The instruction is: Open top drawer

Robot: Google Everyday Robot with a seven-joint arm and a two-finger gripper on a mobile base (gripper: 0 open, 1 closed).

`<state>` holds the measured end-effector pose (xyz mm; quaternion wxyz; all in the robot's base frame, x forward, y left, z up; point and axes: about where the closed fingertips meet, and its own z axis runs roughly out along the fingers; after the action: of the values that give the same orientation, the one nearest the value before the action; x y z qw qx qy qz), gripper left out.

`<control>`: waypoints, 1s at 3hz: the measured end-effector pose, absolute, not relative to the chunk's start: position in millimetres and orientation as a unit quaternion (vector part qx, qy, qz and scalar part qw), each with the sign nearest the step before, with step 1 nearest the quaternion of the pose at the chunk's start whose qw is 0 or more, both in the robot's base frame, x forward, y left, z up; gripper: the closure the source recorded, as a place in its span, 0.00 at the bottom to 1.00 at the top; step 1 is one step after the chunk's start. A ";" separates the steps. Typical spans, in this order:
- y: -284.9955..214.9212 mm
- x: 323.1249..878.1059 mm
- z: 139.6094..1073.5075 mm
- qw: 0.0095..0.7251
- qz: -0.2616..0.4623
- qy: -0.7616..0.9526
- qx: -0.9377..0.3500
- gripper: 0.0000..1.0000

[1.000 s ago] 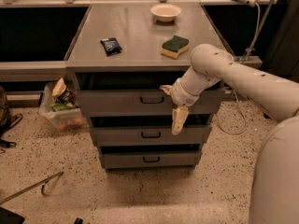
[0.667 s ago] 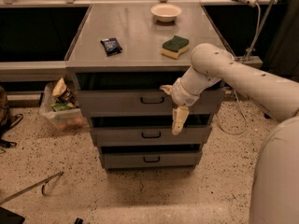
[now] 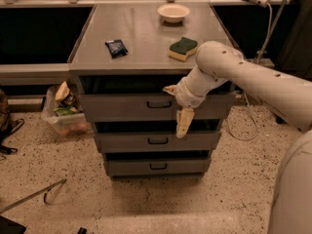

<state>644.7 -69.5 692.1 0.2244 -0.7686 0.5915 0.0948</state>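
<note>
The pincer (image 3: 182,115) hangs in front of the drawer stack, on an arm reaching in from the right. Its cream tip points down over the gap between the top drawer (image 3: 122,107) and the middle drawer (image 3: 126,141). It is wide apart.

The handle (image 3: 159,104) lies just to the left of the pincer, at about wrist level and above the hanging tip. No contact is visible. The handle's long axis runs level across the drawer front, so in my judgement the approach calls for a short move left and slightly up.

The top drawer sits directly under the counter (image 3: 141,33). Its front is grey metal, the widest and tallest of the three, with a small black bar handle at its centre. A dark band shows above it.

Farther back, the counter carries a sponge (image 3: 183,48), a dark packet (image 3: 116,48) and a bowl (image 3: 173,12).
</note>
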 end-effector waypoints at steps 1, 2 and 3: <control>-72.1 646.0 706.5 0.231 0.075 0.592 -0.769 0.00; -77.3 652.7 697.9 0.224 0.077 0.598 -0.766 0.00; -85.7 660.8 671.7 0.207 0.096 0.608 -0.761 0.00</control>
<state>660.8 -85.7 671.7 0.2069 -0.7606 0.6078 0.0960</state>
